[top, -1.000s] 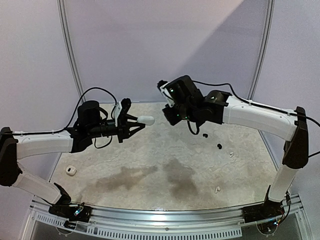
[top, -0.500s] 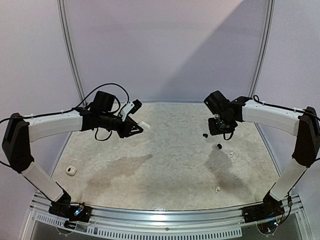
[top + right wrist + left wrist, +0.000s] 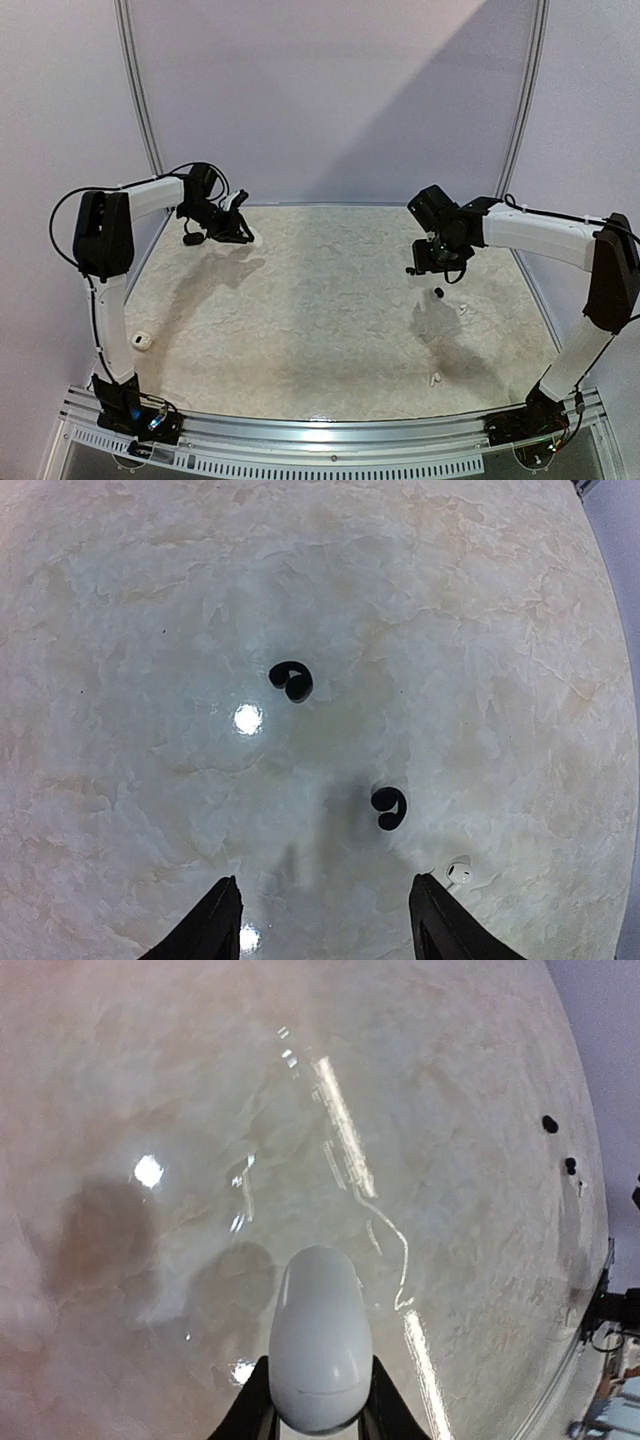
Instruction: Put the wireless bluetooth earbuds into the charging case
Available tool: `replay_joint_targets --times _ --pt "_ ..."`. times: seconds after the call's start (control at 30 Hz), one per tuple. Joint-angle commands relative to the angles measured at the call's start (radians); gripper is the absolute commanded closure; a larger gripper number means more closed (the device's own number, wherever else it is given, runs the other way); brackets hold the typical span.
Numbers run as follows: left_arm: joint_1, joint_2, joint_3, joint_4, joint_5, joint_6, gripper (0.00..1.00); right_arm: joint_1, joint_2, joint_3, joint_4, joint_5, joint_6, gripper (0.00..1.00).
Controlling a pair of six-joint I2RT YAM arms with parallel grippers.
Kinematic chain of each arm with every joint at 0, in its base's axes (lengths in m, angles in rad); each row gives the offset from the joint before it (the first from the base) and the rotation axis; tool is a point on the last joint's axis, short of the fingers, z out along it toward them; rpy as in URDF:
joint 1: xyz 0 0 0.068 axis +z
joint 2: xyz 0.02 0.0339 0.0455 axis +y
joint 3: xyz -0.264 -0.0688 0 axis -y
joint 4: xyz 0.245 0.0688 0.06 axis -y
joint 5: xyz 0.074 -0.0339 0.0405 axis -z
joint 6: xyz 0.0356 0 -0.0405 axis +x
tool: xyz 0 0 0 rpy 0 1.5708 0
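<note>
BENCH AND ROOM: A glossy bench (image 3: 330, 330) with a mottled cream stone pattern carries streaks of lamp glare and soft arm shadows. Pale lilac walls (image 3: 330, 90) and curved metal poles (image 3: 140, 100) close it in behind, and a ribbed metal rail (image 3: 320, 435) runs along the near edge.

The left arm (image 3: 150, 192) reaches toward the far left corner. The left fingers (image 3: 252, 1412) are clamped on either side of a smooth white pebble-shaped case (image 3: 320, 1345), held above the bench with its lid seam showing. Only the tips of these fingers enter the wrist view, cut off by the bottom edge. From above, the case is hard to make out against the pale bench.

The right arm (image 3: 540, 232) hovers over the right side, and the right fingers (image 3: 216, 925) are spread wide with nothing between them. On the bench ahead of them lie a black bud (image 3: 291, 681) and a second black bud (image 3: 389, 807), apart from each other. A white bud (image 3: 460, 871) sits just beside the right-hand fingertip in that view.

From above, a further white bud (image 3: 435, 379) lies nearer the rail, well apart from the rest and too small to show its shape. What looks like a second case (image 3: 141, 342), white with a dark spot, sits alone near the left edge. Whether it is open cannot be told.
</note>
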Motion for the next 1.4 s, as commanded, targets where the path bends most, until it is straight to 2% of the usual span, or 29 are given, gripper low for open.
replay_joint_targets --times 0.0,0.13,0.2,0.27,0.4,0.43,0.47,0.7,0.8,0.9,0.97,1.03,1.1,1.23,1.37 --pt "0.029 0.086 -0.004 -0.052 0.048 -0.144 1.0 -0.006 0.025 0.027 0.011 -0.034 0.001 0.41" --pt "0.049 0.137 -0.037 -0.007 0.074 -0.21 1.0 -0.006 0.036 0.047 -0.007 -0.047 0.004 0.41" --pt "0.054 0.139 -0.069 0.021 0.076 -0.235 0.91 -0.007 0.038 0.055 -0.006 -0.053 0.004 0.4" --pt "0.059 0.14 -0.094 0.026 0.076 -0.248 0.62 -0.006 0.039 0.065 -0.007 -0.058 0.004 0.4" --pt "0.07 0.116 -0.125 0.012 0.029 -0.26 0.12 -0.006 0.05 0.088 -0.006 -0.069 0.002 0.4" --pt "0.072 0.101 -0.129 0.009 0.002 -0.255 0.04 -0.005 0.053 0.096 -0.005 -0.072 -0.003 0.4" --pt "0.073 0.085 -0.131 0.005 -0.024 -0.246 0.01 -0.006 0.059 0.105 -0.004 -0.077 -0.008 0.39" --pt "0.068 -0.005 -0.038 -0.184 -0.293 -0.086 0.01 -0.005 0.097 0.169 0.01 -0.092 -0.054 0.38" --pt "0.058 -0.062 -0.027 -0.198 -0.37 0.026 0.01 -0.005 0.103 0.19 0.019 -0.085 -0.075 0.37" --pt "0.043 -0.131 -0.042 -0.11 -0.549 0.212 0.01 -0.005 0.112 0.216 0.023 -0.074 -0.092 0.37" --pt "0.043 -0.162 -0.079 0.026 -0.684 0.312 0.01 -0.007 0.119 0.235 0.025 -0.075 -0.106 0.36" --pt "0.048 -0.166 -0.098 0.107 -0.747 0.431 0.01 -0.005 0.13 0.254 0.024 -0.081 -0.122 0.36" --pt "0.067 -0.128 -0.046 0.07 -0.699 0.54 0.01 -0.005 0.142 0.272 0.013 -0.084 -0.136 0.35" --pt "0.123 0.01 0.168 -0.14 -0.541 0.665 0.01 -0.004 0.156 0.296 -0.011 -0.091 -0.152 0.33" --pt "0.161 0.139 0.35 -0.233 -0.501 0.789 0.01 0.005 0.152 0.295 -0.016 -0.099 -0.148 0.31"
